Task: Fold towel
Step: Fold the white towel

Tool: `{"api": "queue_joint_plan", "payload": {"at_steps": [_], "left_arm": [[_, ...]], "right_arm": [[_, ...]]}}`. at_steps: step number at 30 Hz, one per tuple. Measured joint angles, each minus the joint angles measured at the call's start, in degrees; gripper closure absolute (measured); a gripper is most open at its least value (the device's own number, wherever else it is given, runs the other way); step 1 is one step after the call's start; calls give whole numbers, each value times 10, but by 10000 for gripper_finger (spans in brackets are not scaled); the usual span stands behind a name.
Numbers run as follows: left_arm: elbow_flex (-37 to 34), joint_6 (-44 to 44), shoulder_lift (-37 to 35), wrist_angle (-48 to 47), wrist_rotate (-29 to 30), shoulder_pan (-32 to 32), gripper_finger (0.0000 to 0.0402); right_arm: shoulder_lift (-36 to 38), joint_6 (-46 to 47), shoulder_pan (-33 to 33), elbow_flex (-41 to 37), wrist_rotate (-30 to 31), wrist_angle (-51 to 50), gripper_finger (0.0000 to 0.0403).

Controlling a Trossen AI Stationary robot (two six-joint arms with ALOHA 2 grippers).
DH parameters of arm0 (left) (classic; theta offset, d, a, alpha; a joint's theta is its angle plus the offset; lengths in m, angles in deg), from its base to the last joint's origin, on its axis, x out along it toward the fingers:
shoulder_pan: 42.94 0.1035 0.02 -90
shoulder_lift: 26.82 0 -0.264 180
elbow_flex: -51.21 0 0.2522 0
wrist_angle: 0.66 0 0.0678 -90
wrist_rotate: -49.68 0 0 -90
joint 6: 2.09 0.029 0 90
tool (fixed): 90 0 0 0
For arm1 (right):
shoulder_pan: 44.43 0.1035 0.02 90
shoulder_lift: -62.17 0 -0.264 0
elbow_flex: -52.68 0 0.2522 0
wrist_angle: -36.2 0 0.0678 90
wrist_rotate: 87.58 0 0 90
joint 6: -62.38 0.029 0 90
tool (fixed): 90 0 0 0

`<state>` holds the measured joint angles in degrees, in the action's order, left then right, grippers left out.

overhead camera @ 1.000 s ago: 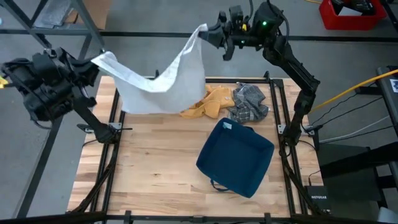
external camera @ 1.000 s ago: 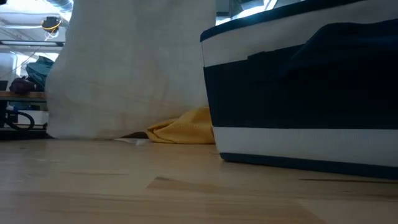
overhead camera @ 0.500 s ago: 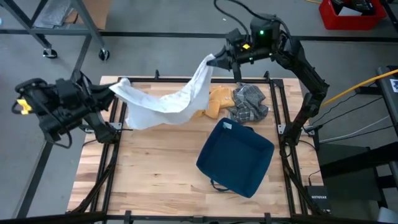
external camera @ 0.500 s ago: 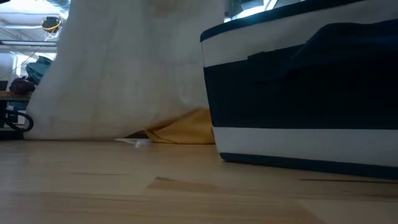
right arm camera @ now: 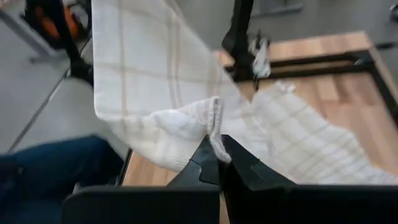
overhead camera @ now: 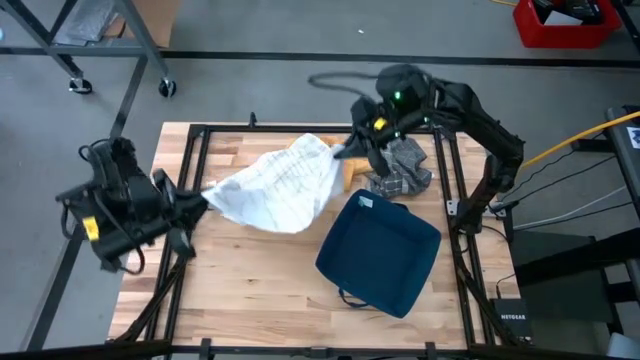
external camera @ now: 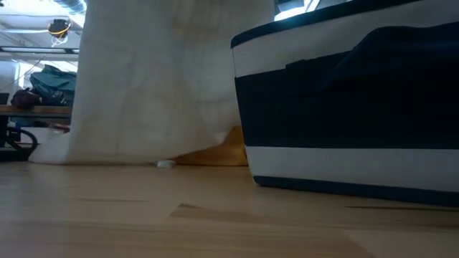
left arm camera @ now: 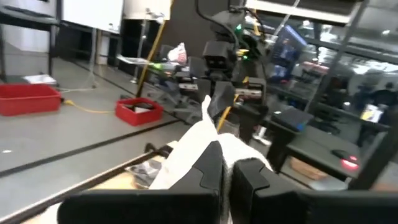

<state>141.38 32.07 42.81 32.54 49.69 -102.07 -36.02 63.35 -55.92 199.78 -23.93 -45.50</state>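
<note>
A thin, checked white towel is held stretched and sagging over the wooden tabletop; one corner is clamped by each end effector. The left end effector is at the left edge; the right end effector is near crumpled yellow cloth.

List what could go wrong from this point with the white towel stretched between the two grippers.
1. The white towel hangs partly over the yellow cloth; laid down here, it may cover or drag it.
2. The navy bin sits close beside the towel, so a spread edge may land on its rim.
3. The left gripper and right gripper each pinch only a corner; a pull might slip one free.
</note>
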Motion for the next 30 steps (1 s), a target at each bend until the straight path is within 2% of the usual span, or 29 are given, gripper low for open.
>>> {"api": "queue_joint_plan", "payload": {"at_steps": [4, 17, 22, 30], "left_arm": [[0, -69, 32, 0, 0, -29, 401], [2, -313, 119, 1, 0, -72, 401], [28, -383, 168, 1, 0, -87, 401], [124, -418, 283, 0, 0, -94, 401]], "right_arm": [[0, 0, 36, 0, 30, -34, 402], [0, 63, 170, 0, 49, -57, 402], [0, 106, 237, 0, 99, -56, 402], [0, 178, 352, 0, 222, -56, 402]]}}
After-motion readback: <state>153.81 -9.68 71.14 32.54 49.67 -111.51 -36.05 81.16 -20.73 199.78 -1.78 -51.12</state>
